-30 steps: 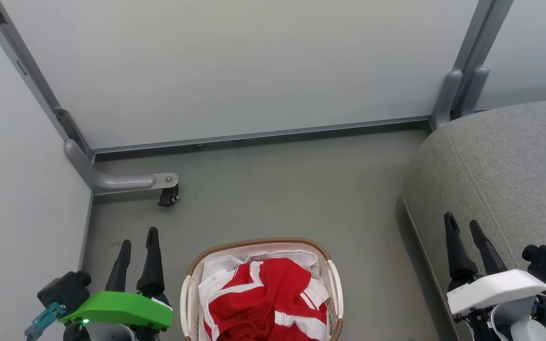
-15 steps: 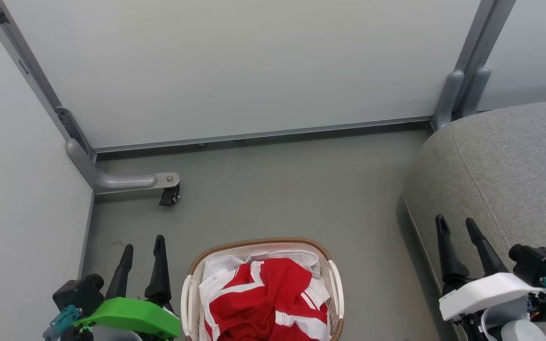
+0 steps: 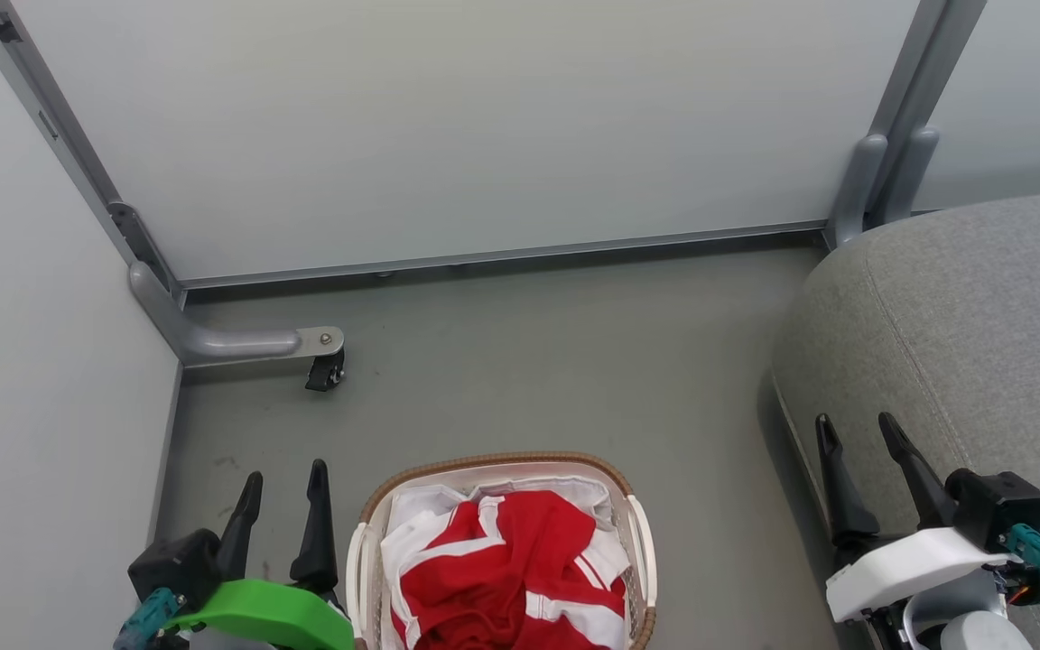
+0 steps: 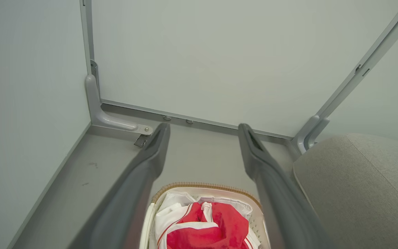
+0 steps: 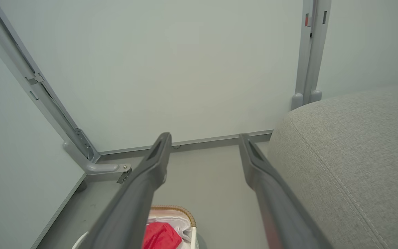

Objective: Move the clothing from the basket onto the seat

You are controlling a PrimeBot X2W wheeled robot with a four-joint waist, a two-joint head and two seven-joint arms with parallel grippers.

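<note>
Looking down, we see the clothing [image 3: 502, 578] heaped in the basket [image 3: 493, 460] on the floor [image 3: 529, 361]. Our left gripper [image 3: 285, 476] hangs just beside the basket, fingers apart and empty; our right gripper [image 3: 856, 424], likewise spread and empty, hovers over the seat [image 3: 962, 325] edge.

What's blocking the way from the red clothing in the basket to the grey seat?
Nothing visible. Only grey floor lies between the white plastic basket holding the red striped clothing and the grey fabric seat.
</note>
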